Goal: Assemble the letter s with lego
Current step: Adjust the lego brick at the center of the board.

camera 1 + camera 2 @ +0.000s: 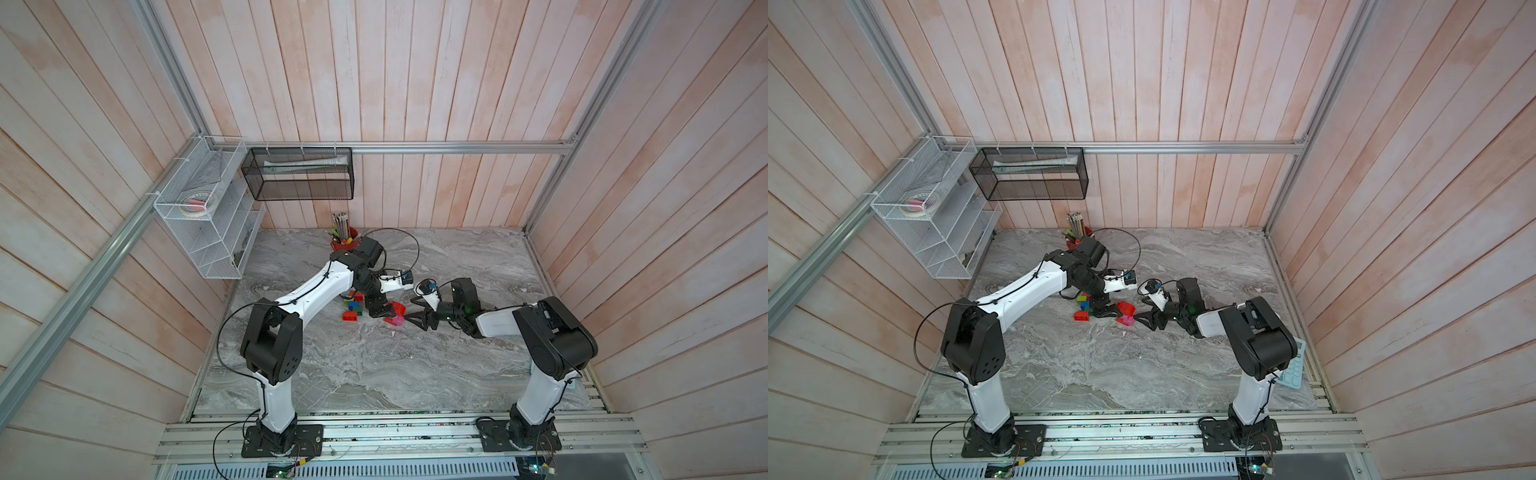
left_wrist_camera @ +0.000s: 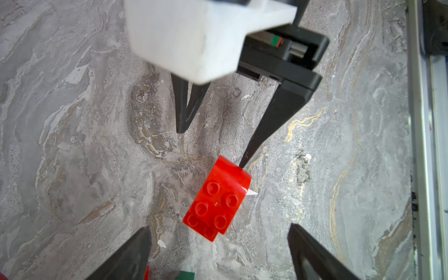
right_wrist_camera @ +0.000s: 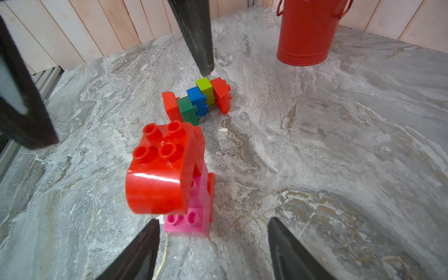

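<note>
Lego stack (image 3: pixel 167 174): red rounded studded plastic brick seated on pink bricks, stood on grey marbled tabletop (image 1: pixel 374 374) between the grippers.
Lego row (image 3: pixel 197 99): red, dark green, blue, lime and red bricks joined, laid near red metal bucket (image 3: pixel 305 31).
Left gripper (image 1: pixel 383 311): spread, empty.
Right gripper (image 1: pixel 412 312): spread, empty.

pink plank walls (image 1: pixel 415 83) (grey marble tabletop (image 1: pixel 374 365))

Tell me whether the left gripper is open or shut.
Open. In the left wrist view the left gripper's fingers stand wide apart, with bare table between each and the red curved brick.
</note>
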Available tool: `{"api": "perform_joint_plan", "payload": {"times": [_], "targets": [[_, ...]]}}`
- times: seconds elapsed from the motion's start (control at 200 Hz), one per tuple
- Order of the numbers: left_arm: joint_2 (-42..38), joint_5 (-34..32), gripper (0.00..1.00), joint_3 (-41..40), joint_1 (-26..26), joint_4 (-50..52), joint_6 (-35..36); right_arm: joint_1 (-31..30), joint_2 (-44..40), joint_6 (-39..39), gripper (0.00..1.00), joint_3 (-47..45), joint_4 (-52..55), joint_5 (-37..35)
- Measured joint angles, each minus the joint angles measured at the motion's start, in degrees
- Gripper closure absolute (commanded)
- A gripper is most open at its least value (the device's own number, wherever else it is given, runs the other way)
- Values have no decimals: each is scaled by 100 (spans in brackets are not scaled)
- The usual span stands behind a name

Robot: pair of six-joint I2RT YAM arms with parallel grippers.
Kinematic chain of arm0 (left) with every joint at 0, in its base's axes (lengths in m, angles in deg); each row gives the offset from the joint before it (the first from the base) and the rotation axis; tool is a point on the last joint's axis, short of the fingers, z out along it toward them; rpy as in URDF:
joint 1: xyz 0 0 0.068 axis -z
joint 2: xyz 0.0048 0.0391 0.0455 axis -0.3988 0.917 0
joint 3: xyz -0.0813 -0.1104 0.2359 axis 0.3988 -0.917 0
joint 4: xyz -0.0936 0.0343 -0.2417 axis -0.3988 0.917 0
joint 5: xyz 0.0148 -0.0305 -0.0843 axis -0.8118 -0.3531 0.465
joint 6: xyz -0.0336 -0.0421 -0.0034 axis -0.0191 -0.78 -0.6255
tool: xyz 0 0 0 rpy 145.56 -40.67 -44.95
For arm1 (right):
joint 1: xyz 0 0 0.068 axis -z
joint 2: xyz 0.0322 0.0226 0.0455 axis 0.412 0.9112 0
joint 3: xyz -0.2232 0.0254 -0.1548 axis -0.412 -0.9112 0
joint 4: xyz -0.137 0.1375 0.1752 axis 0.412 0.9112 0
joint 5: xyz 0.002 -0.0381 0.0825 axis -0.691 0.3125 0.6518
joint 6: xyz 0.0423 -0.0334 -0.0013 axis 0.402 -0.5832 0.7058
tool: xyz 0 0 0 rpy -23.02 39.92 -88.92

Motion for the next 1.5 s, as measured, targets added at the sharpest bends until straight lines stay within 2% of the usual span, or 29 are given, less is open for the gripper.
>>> {"api": "perform_joint_plan", "payload": {"times": [0.155, 0.29, 0.43, 0.48, 0.68, 0.9, 1.15, 1.495], "targets": [[-7, -2, 8, -68, 0, 31, -24, 105, -72, 87, 30, -131, -61, 81], [-11, -7, 7, -81, 0, 39, -42, -52, -232, 15, 29, -334, -83, -11], [-15, -9, 6, -79, -13, 42, -46, -313, -236, 15, 28, -509, -216, -295], [-24, -11, 0, -79, -15, 39, -50, -400, -229, 20, 28, -509, -302, -424], [-168, -24, 0, -92, -39, 81, -87, -612, -48, 24, 30, -507, -763, -824], [-446, -20, 0, -289, -103, 74, -170, -761, 177, 22, 36, -505, -866, -1025], [-619, 0, 0, -553, -153, 7, -260, -824, 317, 48, 54, -422, -1056, -1191], [-680, 2, 0, -723, -203, -31, -343, -846, 402, 44, 55, -363, -1104, -1246]]}}
